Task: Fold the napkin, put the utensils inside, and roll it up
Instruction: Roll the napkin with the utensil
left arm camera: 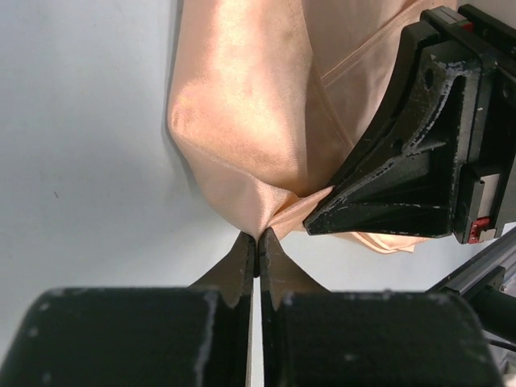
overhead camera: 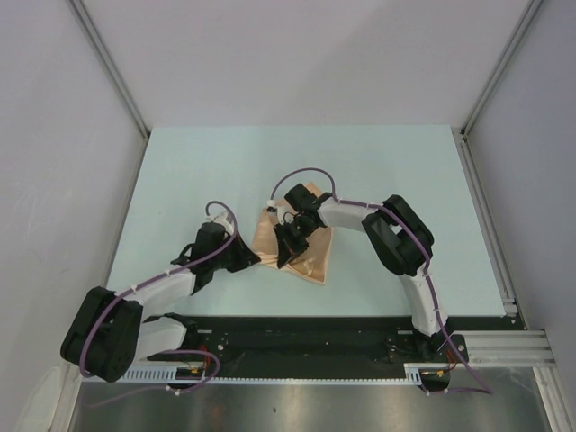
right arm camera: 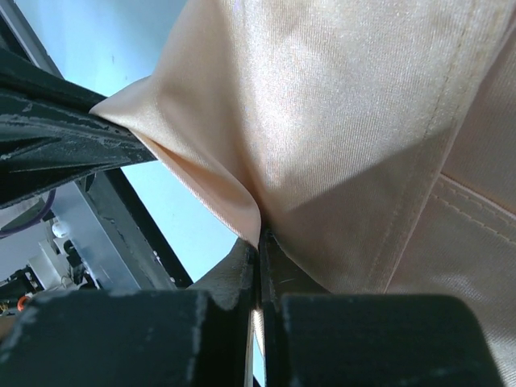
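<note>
Right, both of my arms meet at one spot. The napkin lies bunched in the middle of the worktop, and its near-left corner is where everything happens.

The left end effector is pressed together on that corner, with a puckered tuck of cloth caught at the fingertips. The right end effector is pressed together too, pinching a folded edge just beside it. Its body reaches across the cloth from the right.

From the pinch, the bulk of the napkin runs away to the right and toward the far side. The left arm sits outside the cloth and the right arm sits over it.

I judge the fold isn't finished, and any pull should go along that far-right line. I cannot find the utensils in any view.
</note>
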Robot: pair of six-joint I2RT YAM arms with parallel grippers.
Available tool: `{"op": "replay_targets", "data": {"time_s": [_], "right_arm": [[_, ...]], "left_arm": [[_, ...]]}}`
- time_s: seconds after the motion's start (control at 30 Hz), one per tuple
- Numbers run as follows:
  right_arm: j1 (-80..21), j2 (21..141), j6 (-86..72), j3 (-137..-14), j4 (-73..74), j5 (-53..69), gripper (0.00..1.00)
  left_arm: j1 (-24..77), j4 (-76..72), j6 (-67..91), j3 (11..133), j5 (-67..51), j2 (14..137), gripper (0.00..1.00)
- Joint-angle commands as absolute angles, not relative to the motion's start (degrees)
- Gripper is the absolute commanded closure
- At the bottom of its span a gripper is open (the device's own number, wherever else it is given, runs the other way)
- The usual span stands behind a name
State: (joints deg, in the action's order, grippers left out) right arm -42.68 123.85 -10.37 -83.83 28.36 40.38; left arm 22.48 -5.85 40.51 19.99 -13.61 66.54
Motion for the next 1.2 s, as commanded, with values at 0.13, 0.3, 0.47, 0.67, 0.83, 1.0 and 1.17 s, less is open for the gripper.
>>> {"op": "replay_targets", "data": {"time_s": [0.13, 0.3, 0.47, 0.67, 0.83, 1.0, 1.17], "right_arm": [[-42.71, 122.08, -9.32, -80.42, 31.38, 36.12, 0.82], [-42.8, 118.66, -9.32, -79.19, 31.46, 35.33, 0.66], [-42.98, 114.88, -8.88, -77.79, 31.2, 33.84, 0.53], [-43.86, 111.36, -8.52, -74.8, 31.2, 29.98, 0.5], [-44.47, 109.51, -9.14, -71.37, 30.94, 27.07, 0.49], [-45.52, 106.7, -9.05, -69.26, 31.2, 25.4, 0.48], [-47.19, 103.45, -8.26, -70.92, 32.96, 21.1, 0.43]], "left_arm": [[19.6, -5.54, 37.53, 24.17, -14.85, 70.75, 1.0], [19.42, -5.19, 37.35, 24.7, -15.47, 71.63, 1.0], [19.34, -4.75, 36.83, 25.22, -16.17, 72.51, 1.0], [19.16, -4.48, 37.0, 25.58, -16.08, 72.77, 1.0], [18.98, -4.4, 36.83, 25.66, -16.17, 72.69, 1.0], [18.81, -4.39, 36.83, 25.84, -16.35, 72.95, 1.0], [18.72, -4.13, 36.74, 26.1, -16.87, 73.3, 1.0]]}}
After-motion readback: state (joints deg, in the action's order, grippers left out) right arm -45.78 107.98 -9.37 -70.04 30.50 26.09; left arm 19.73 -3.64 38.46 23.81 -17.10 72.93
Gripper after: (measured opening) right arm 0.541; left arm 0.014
